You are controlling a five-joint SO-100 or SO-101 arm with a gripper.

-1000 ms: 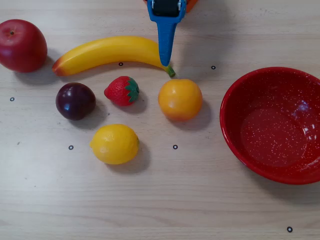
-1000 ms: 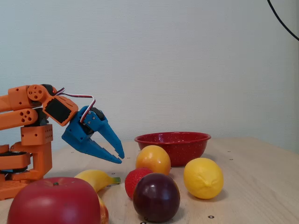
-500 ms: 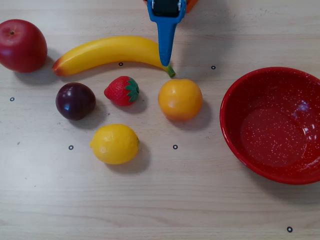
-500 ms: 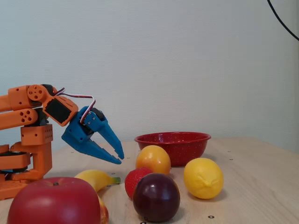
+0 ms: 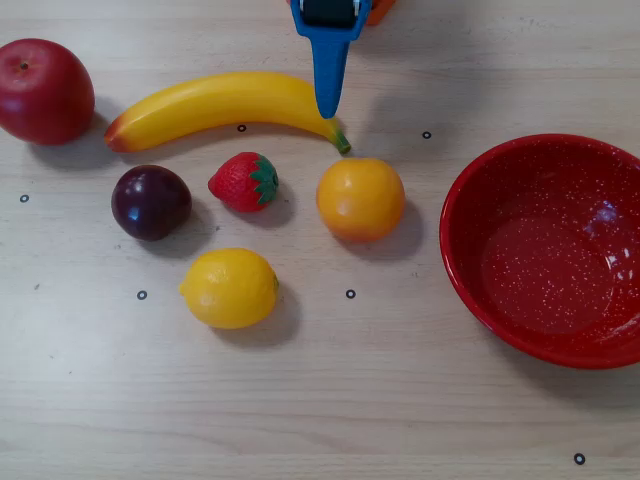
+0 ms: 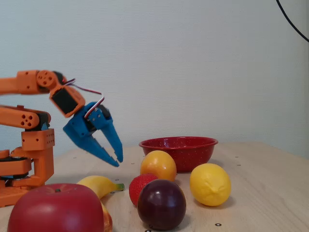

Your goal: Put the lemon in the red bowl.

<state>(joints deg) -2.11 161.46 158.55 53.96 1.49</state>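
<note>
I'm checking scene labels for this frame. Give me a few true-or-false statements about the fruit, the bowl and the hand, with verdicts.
1. The smooth yellow lemon lies on the wooden table. True.
2. The glossy red speckled bowl holds an orange. False: it is empty.
3. The blue hand grips the long yellow banana. False: it is open, above the table, holding nothing.
4. In the overhead view, the red strawberry lies between the dark purple plum and the round orange. True.

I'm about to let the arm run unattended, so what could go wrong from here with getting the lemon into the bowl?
The gripper hangs open above the banana, far from the lemon. The strawberry and orange lie between them, so reaching down may knock either one. The orange also sits between lemon and red bowl; a low carry might bump it. The lemon looks smooth and rounded, so it may slip from the fingers.
</note>
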